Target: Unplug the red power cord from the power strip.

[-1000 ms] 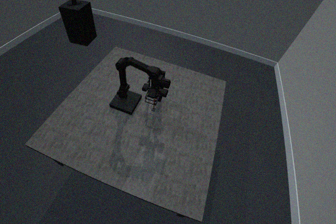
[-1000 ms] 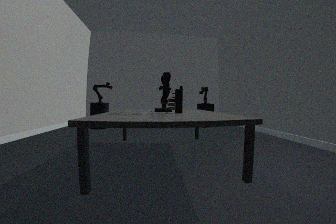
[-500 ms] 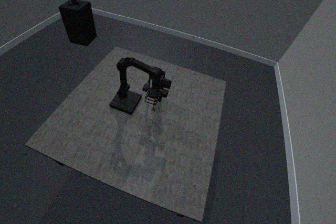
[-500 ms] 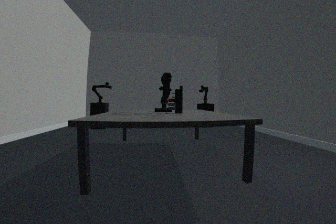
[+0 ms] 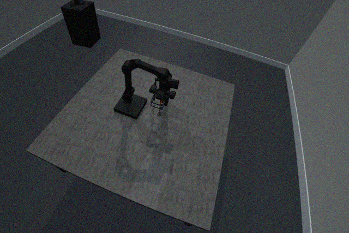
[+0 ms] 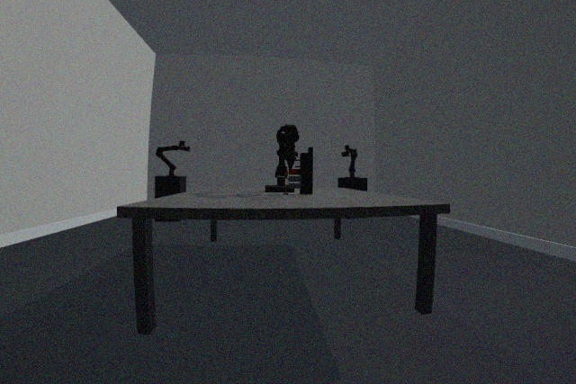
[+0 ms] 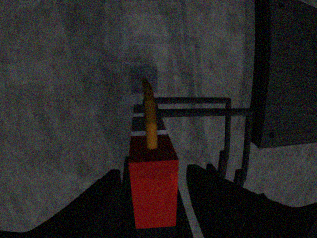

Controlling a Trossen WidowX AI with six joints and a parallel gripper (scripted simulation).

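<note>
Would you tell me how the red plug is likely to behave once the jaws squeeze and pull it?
The red plug looks like a rigid, flat-sided block, so it should probably grip squarely without rolling. The cord leaving its far end appears thin and curved, so it will likely flex and trail.

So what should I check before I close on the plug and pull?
1. Red plug sits between the fingers of the tool: ok.
2. Fingers closed on the plug: not ok. A pale strip of table shows beside the plug in the wrist view, so the tool is open around it.
3. Plug centred in the gap: ok, it sits about midway between the fingers.
4. Plug seated in or free of its socket: cannot tell, the joint is hidden.
5. Cord path: cannot tell. It runs away from the plug past the wire frame, too dim to see whether they touch.
6. Dark panel apart from the tool: ok.
</note>
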